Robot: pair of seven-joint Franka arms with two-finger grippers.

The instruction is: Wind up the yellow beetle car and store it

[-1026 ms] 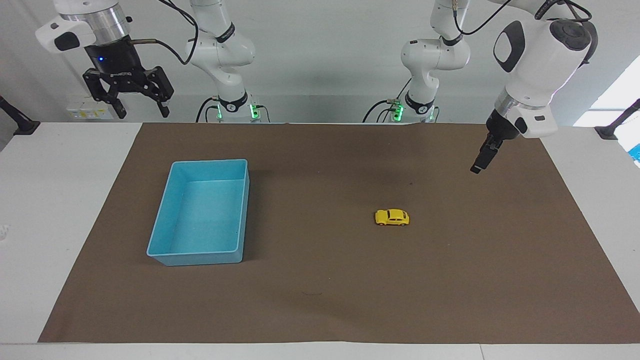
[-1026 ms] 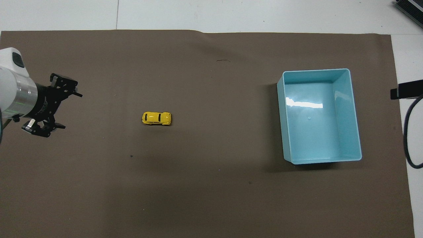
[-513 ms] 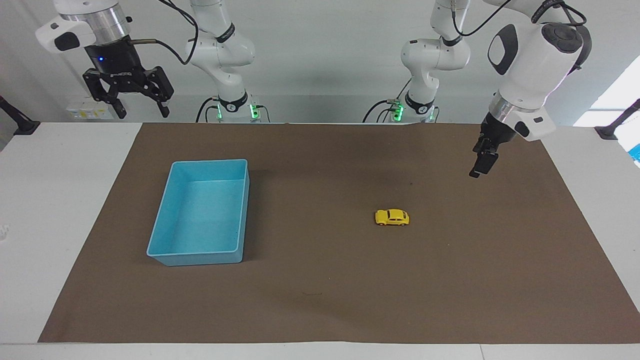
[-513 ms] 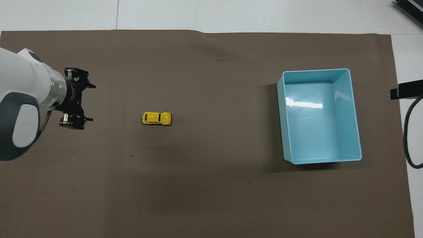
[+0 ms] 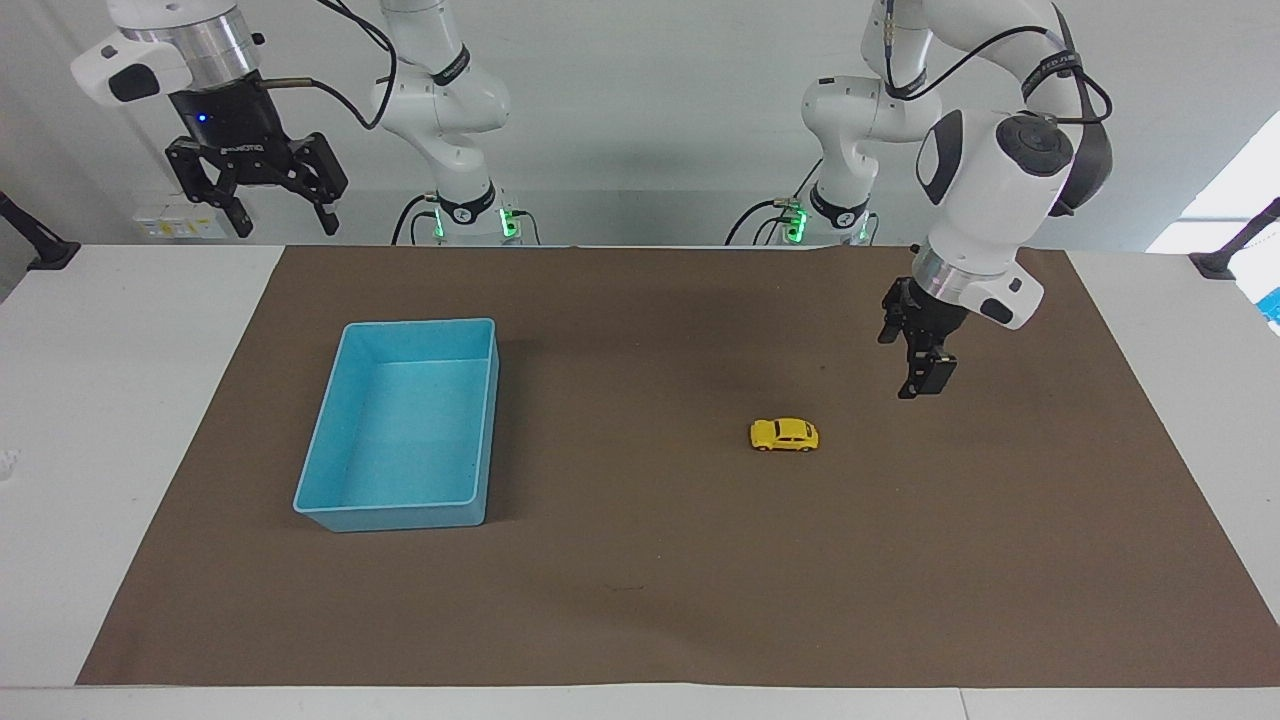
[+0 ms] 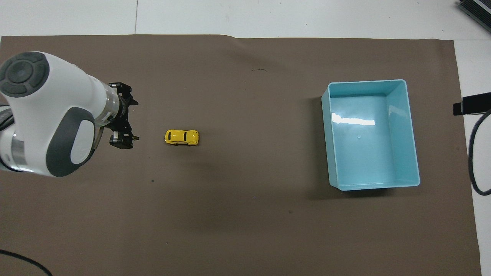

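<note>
Right now the yellow beetle car (image 5: 784,435) (image 6: 182,137) is sitting on its wheels on the brown mat (image 5: 640,560), well apart from the light blue tray (image 5: 404,425) (image 6: 370,134) lying toward the right arm's end of the counter (image 5: 110,400). The left end effector (image 5: 915,375) (image 6: 128,122) is hanging over the mat just beside the car, spread open and gripping nothing. The right end effector (image 5: 268,210) is waiting raised above the counter's edge, gaping wide and empty.
</note>
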